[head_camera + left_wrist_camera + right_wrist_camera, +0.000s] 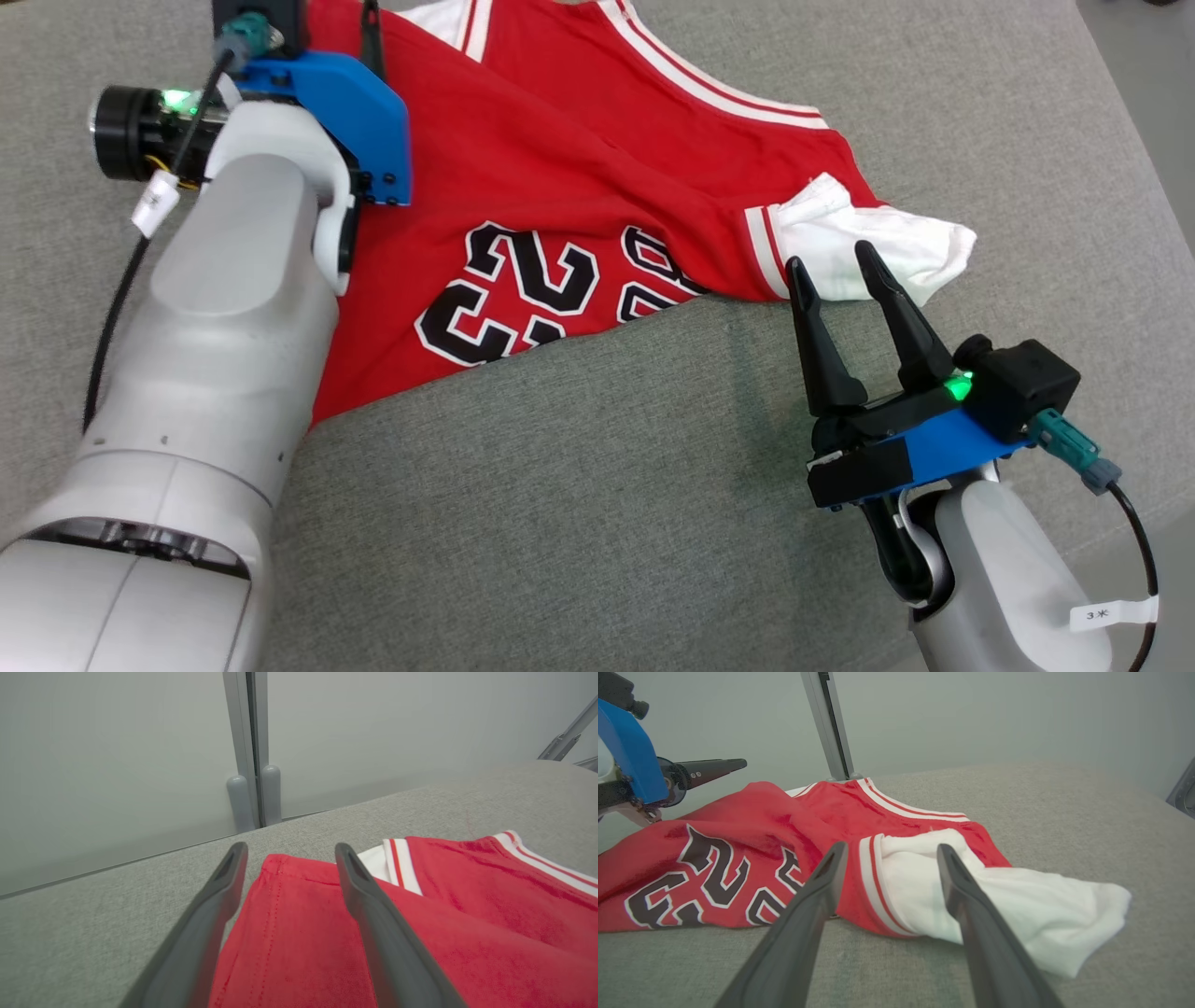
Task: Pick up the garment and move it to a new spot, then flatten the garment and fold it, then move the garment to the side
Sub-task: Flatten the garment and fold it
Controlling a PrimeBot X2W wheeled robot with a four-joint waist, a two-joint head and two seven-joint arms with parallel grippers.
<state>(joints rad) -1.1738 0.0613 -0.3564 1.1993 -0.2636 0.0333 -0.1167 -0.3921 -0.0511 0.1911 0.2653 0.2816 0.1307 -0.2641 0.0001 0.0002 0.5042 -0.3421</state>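
Observation:
The garment is a red jersey with black, white-edged numerals and white-striped trim, lying rumpled on the grey cloth table. Its white sleeve sticks out at the right. My right gripper is open, its tips just short of that sleeve; in the right wrist view the open fingers frame the sleeve and the striped cuff. My left gripper is open over the far left corner of the garment, holding nothing. My left arm covers the jersey's left part.
A pale wall with a metal post runs behind the table's far edge. The table's right edge and the floor show at the upper right. Bare grey cloth stretches across the near half and the right side.

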